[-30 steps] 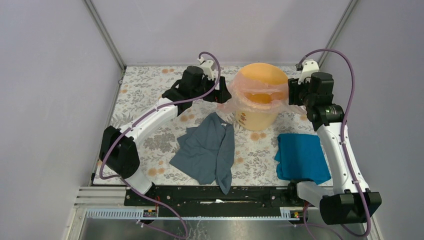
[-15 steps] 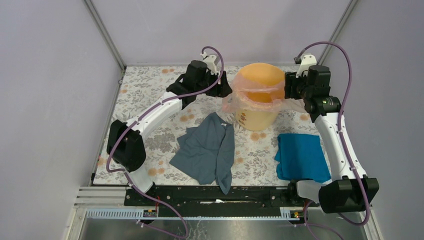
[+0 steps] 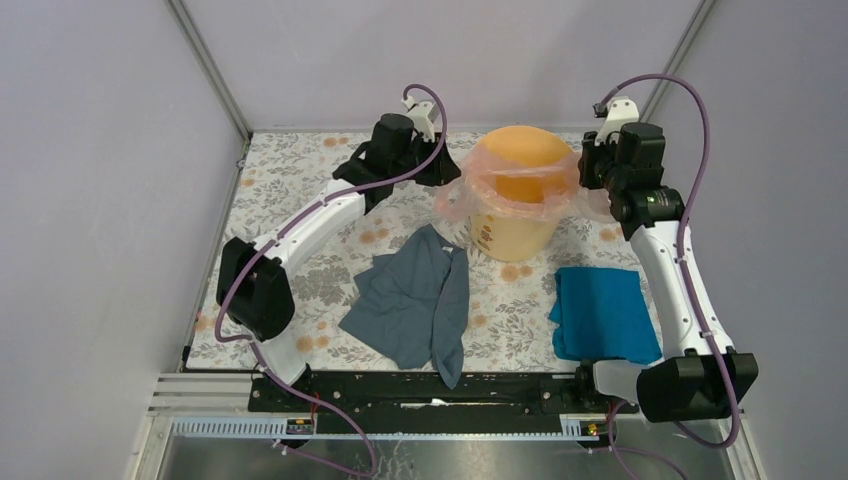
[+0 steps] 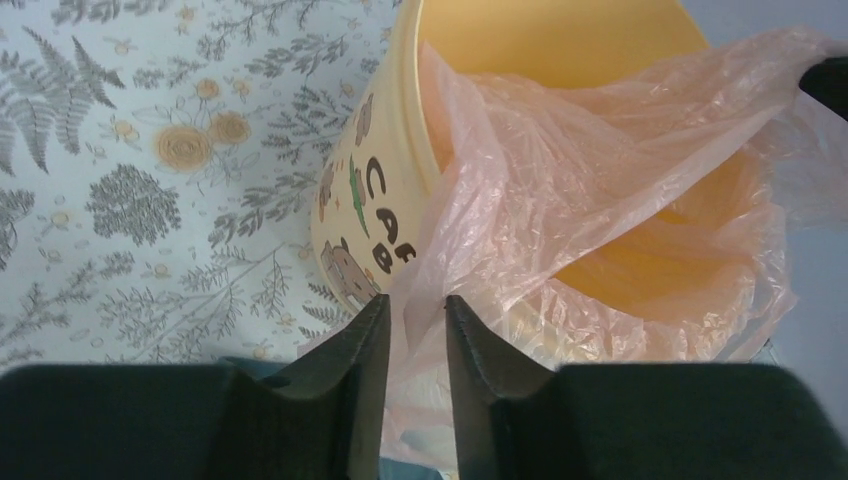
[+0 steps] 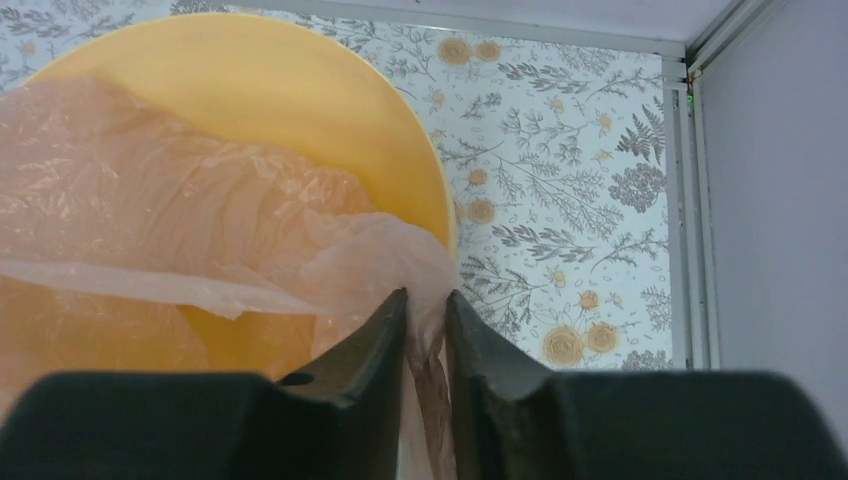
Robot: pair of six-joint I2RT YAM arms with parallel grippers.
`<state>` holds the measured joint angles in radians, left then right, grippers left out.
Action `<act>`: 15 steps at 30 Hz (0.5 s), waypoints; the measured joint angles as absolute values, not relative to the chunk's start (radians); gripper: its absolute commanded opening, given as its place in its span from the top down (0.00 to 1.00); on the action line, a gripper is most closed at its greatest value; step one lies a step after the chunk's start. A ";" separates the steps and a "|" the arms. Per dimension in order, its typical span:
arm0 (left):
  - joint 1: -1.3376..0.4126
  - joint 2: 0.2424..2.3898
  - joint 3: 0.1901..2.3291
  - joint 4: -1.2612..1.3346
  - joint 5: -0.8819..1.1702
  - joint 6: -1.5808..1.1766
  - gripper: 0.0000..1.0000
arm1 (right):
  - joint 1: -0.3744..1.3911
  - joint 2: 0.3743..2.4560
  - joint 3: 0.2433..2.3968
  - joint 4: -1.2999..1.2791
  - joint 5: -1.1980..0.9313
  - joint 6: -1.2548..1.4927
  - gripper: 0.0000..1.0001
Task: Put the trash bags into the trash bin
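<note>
I have the round yellow-orange plastic bucket point(image 3: 512, 232), with cream printed sides, standing upright in the upper middle of the top view on the floral table cover point(image 3: 300, 180). The thin, translucent pink-peach plastic film bag point(image 3: 452, 203) is spread over its mouth. It sags partly inside, and loose wrinkled film hangs outside the rim on the left and right.

In the left wrist view, my left gripper point(image 4: 415, 305) shows at bottom centre with its fingers drawn almost together and a fold of the film pinched in the narrow slit between them, just beside the bucket's printed wall. In the right wrist view, my right gripper point(image 5: 425, 300) is likewise nearly closed on a gathered edge of the film at the bucket's rim.

Lower in the top view, a crumpled grey-blue cloth point(image 3: 415, 295) lies left of centre. A folded bright blue cloth point(image 3: 600, 312) lies to the right, and both are apart from the bucket.
</note>
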<state>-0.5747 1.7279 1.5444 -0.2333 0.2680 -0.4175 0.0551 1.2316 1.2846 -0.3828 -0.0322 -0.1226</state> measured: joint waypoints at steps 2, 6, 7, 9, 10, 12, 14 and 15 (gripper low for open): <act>-0.572 1.737 1.565 -0.231 0.276 -0.419 0.74 | 0.055 1.247 1.293 -0.372 -0.034 -0.112 0.93; -0.567 1.748 1.593 -0.229 0.287 -0.420 0.85 | 0.055 1.265 1.293 -0.347 -0.038 -0.101 1.00; -0.567 1.750 1.597 -0.229 0.289 -0.420 0.87 | 0.055 1.267 1.293 -0.343 -0.035 -0.099 1.00; -0.564 1.754 1.606 -0.230 0.292 -0.419 0.92 | 0.055 1.274 1.293 -0.322 -0.029 -0.096 1.00; -0.562 1.759 1.614 -0.229 0.293 -0.419 0.95 | 0.055 1.277 1.293 -0.313 -0.022 -0.096 1.00; -0.560 1.773 1.634 -0.229 0.294 -0.419 1.00 | 0.055 1.291 1.294 -0.291 -0.008 -0.096 0.99; -0.558 1.790 1.654 -0.224 0.295 -0.422 1.00 | 0.055 1.311 1.301 -0.283 0.009 -0.096 0.93; -0.557 1.798 1.662 -0.220 0.295 -0.422 1.00 | 0.055 1.322 1.306 -0.281 0.015 -0.095 0.91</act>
